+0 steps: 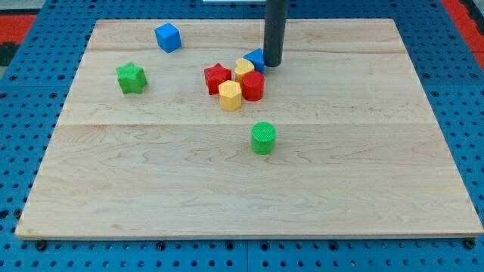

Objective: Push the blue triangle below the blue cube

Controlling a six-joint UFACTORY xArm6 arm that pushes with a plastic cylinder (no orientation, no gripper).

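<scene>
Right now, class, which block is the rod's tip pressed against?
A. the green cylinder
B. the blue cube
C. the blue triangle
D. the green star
C: my tip sits against the view's right side of the blue triangle, which has reached the red-and-yellow cluster; the blue cube lies far off to the view's left.

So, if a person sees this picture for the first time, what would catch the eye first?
Most likely the dark rod coming down from the view's top, with my tip right beside the blue triangle, on its right. That triangle sits against a tight cluster near the board's middle: red star, yellow heart, red cylinder and yellow hexagon. The blue cube stands alone at the upper left.
</scene>
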